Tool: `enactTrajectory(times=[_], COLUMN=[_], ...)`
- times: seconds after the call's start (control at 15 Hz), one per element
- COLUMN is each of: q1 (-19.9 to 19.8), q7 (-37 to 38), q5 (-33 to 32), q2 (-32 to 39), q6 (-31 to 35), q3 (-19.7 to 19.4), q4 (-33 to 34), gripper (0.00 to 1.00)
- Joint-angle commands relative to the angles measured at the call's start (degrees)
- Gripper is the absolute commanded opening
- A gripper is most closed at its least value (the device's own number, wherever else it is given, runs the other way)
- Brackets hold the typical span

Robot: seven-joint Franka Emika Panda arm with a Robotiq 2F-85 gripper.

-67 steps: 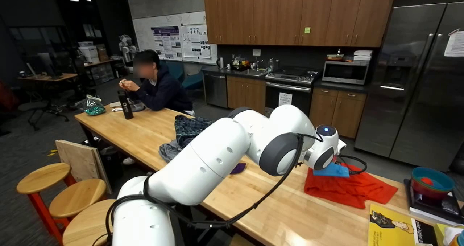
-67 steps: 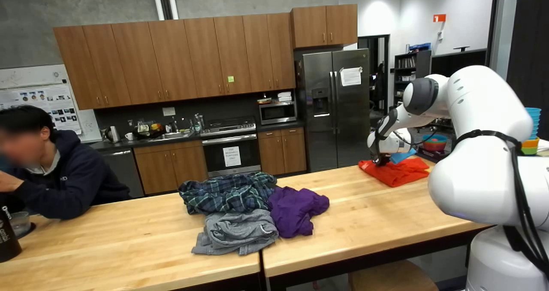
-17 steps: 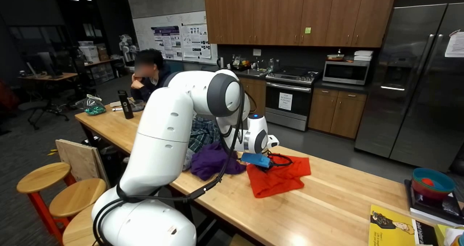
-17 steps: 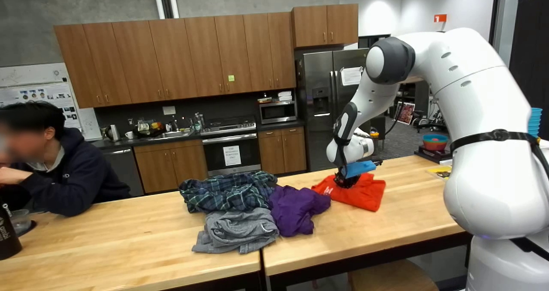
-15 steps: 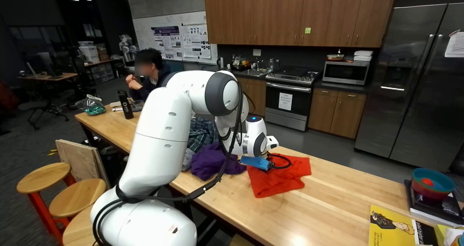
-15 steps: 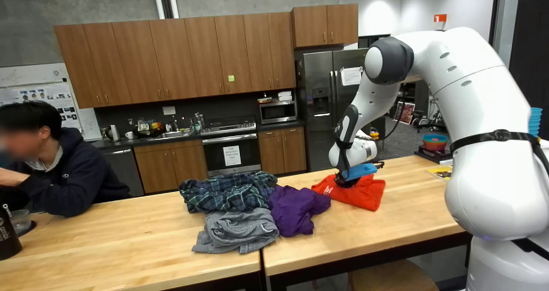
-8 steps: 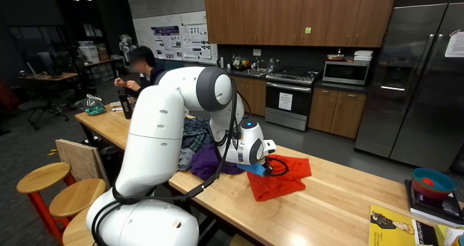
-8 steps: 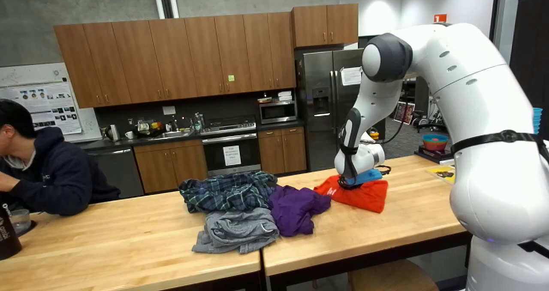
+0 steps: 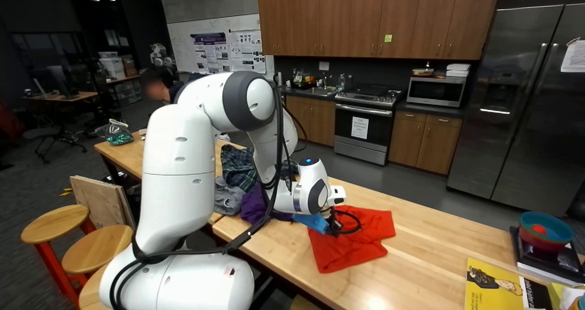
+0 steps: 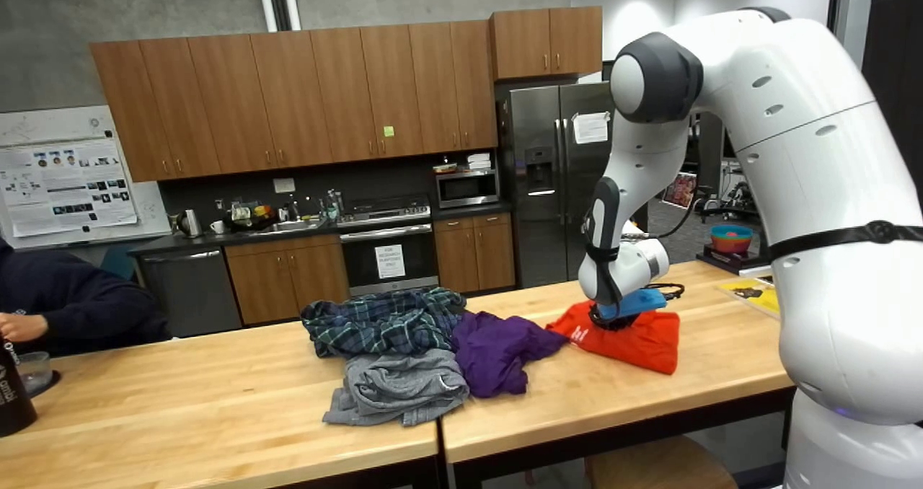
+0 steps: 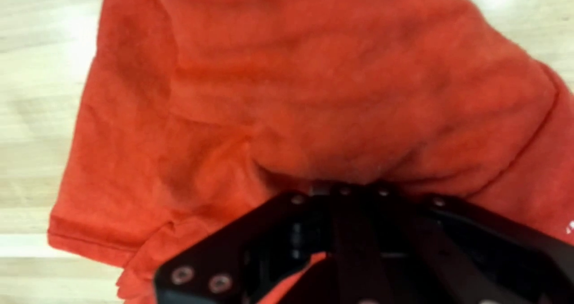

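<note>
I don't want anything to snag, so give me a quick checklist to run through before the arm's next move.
1. Grip: ok. The claw is shut on the red garment; the fabric creases and bunches there in the wrist view.
2. Snagging: cannot tell. In an exterior view the red garment's edge meets the purple garment; any overlap is hard to see.
3. Smoothness: not ok. The red garment lies creased on the table.
4. Nearby items: ok. The bowls stand well apart from the claw in both exterior views.
5. People: ok. In an exterior view the person is away from the claw, past the purple garment.
</note>
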Motion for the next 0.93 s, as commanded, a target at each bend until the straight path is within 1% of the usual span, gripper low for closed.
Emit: enactTrajectory(times=[0.0,0.07,0.27,0.33,0.4,0.53,0.6,0.67,0.73,0.87], q1=[4.2,4.8,3.6,3.0,2.4,2.1,1.2,-0.4,-3.1,-9.1], q7=[4.2,5.2,7.4,7.6,8.2,9.4,9.6,9.7,8.0,3.4], q5=[-3.7,-5.0,-8.1,-8.8,-9.6,-13.0,-14.6,-15.9,-15.4,-12.4], q2=[-3.6,-4.2,-6.0,-7.1,-8.1,-10.7,-13.0,-15.2,-17.4,-19.9], q6=[-4.8,-6.2,-8.8,-9.7,-10.1,-11.9,-13.1,-14.3,-15.6,-16.5], q3=[-4.1,-4.5,-2.7,-2.0,-1.5,-1.8,-1.5,-0.6,1.3,5.6], q4=[-2.8,-3.1,-2.8,-2.6,-2.4,-1.9,-2.1,-2.4,-2.5,-2.0], gripper=[0.0,0.0,0.0,0.26,0.27,0.37,0.44,0.5,0.56,0.7])
